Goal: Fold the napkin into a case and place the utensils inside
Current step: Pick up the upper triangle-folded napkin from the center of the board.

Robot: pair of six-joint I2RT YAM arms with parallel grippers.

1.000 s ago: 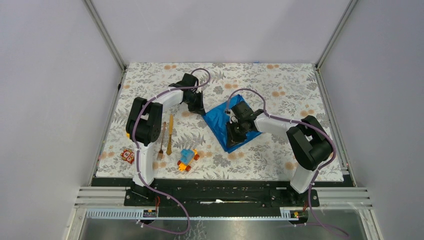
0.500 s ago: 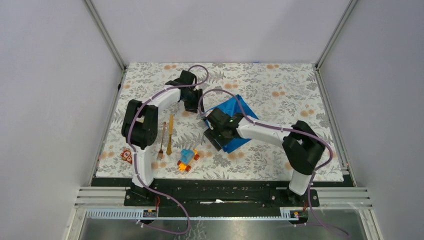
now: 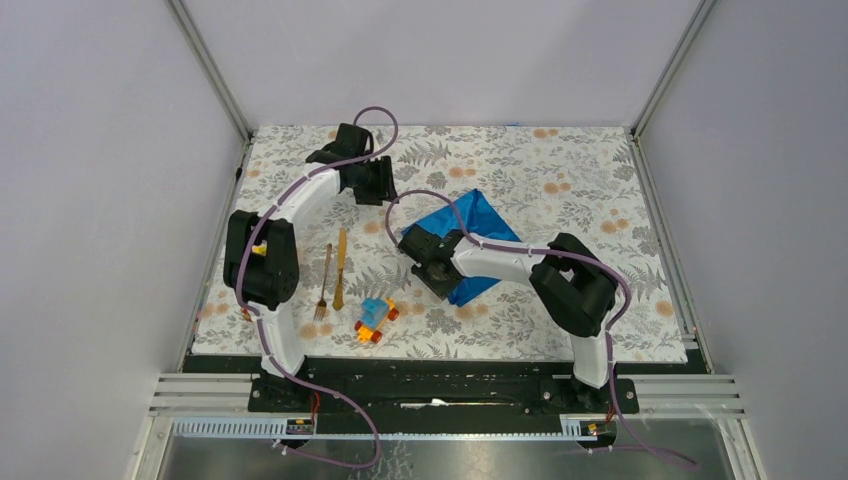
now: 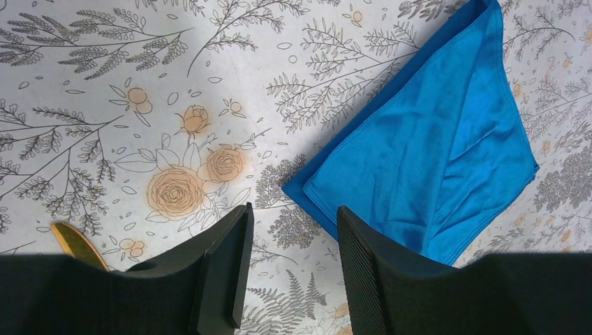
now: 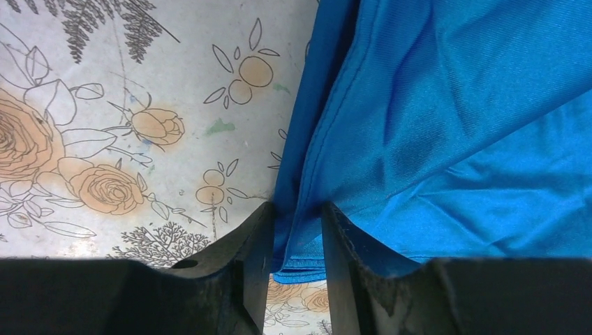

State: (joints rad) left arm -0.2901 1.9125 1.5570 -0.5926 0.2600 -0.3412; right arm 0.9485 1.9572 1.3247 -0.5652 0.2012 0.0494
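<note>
The blue napkin [image 3: 478,218] lies folded in the middle of the flowered table; it also fills the right of the left wrist view as the napkin [image 4: 433,132]. My right gripper [image 3: 437,275] sits at its near-left corner. In the right wrist view the napkin's [image 5: 454,105] layered edge lies between the right gripper's parted fingers. My left gripper [image 3: 383,185] hovers open and empty behind and left of the cloth, over bare table, shown as the left gripper [image 4: 293,230]. The golden fork [image 3: 324,280] and knife [image 3: 340,268] lie side by side at the left.
A small blue-and-orange toy car [image 3: 374,320] stands near the front edge, right of the fork. A golden utensil tip [image 4: 77,244] shows at the lower left of the left wrist view. Grey walls and metal rails enclose the table on three sides.
The left gripper opened, let go of the napkin's far-left corner and drew back toward the far left. The right gripper turned at the napkin's near-left corner and is now slightly more open.
</note>
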